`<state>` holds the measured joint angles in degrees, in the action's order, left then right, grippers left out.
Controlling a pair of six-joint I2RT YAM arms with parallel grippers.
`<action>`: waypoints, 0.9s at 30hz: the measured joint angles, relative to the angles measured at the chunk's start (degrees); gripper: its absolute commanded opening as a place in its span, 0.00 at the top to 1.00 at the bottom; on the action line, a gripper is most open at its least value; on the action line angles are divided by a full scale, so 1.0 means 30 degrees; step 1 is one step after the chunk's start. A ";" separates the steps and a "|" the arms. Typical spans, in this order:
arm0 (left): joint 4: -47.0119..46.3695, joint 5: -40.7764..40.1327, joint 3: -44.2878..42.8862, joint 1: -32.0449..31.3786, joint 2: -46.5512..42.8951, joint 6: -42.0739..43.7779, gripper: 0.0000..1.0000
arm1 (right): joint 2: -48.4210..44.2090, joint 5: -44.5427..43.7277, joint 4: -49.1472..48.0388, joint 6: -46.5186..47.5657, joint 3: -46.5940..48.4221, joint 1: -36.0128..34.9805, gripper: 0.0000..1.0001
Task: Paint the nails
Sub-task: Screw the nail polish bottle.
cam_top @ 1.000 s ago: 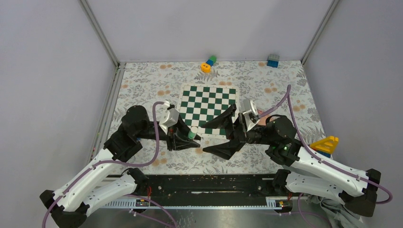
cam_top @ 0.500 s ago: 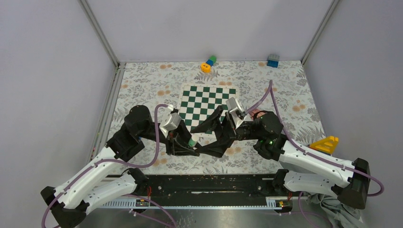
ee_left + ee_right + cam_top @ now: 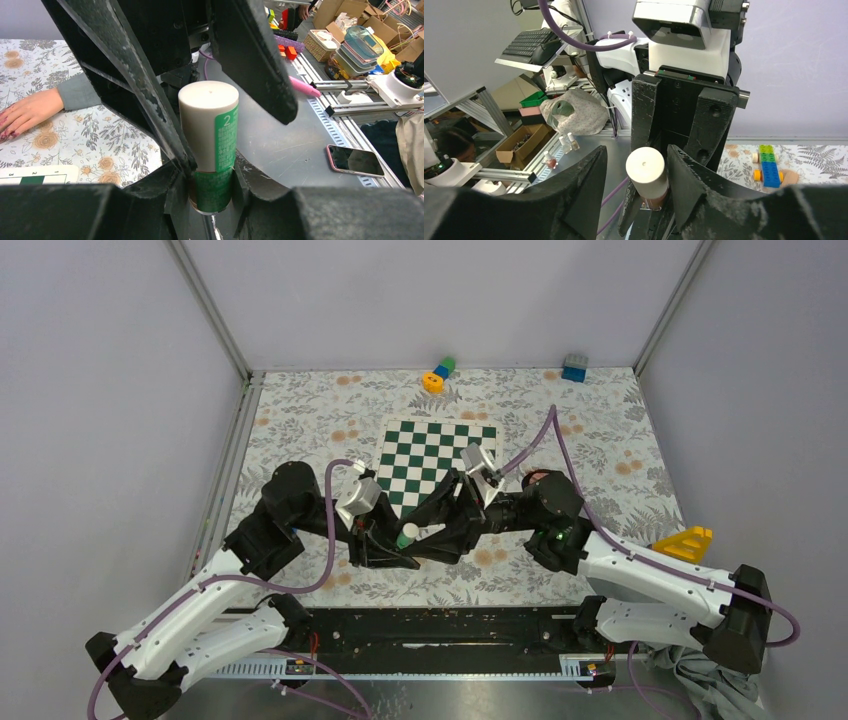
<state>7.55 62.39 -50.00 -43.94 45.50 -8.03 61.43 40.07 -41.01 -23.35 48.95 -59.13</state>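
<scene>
A nail polish bottle (image 3: 216, 182) with a green label and a white cap (image 3: 207, 117) stands upright in my left gripper (image 3: 212, 181), which is shut on its lower body. My right gripper (image 3: 636, 160) reaches in from the right and straddles the cap (image 3: 645, 167). Its jaws stand open, the right one near the cap and a gap on the left. From above, both grippers meet at the bottle (image 3: 407, 536) in front of the chessboard. A light-skinned hand (image 3: 27, 111) in a grey sleeve lies flat on the cloth, its reddish nails (image 3: 6, 134) at the left edge of the left wrist view.
The green-and-white chessboard (image 3: 437, 452) lies mid-table on the floral cloth. Toy blocks (image 3: 438, 373) and a blue block (image 3: 574, 367) sit at the back wall. A yellow piece (image 3: 685, 542) rests at the right. Spare polish bottles (image 3: 566, 142) stand off the table.
My right arm has swung left to the bottle, and its jaws have narrowed around the cap. The left gripper has moved the bottle slightly toward the front.
</scene>
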 measured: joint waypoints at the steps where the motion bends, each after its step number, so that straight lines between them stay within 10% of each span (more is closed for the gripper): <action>1: 0.0000 0.0000 0.0000 0.0000 0.0000 0.0000 1.00 | 0.0087 0.0022 0.0007 -0.0022 0.0000 0.0000 0.52; 10: 0.0022 -0.0641 0.0000 -0.0102 -0.0044 -0.0342 1.00 | 0.0233 -0.0204 0.0401 0.0459 0.0131 0.0109 0.98; 27: 0.2346 -0.9457 0.0342 0.0313 -0.0911 -0.0029 1.00 | 0.1741 -0.6404 0.1982 -0.0255 0.0597 0.0321 1.00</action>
<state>14.59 34.02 -48.97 -43.00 42.76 -8.12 66.65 20.86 -35.07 -24.12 50.74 -58.17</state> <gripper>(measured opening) 0.283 0.340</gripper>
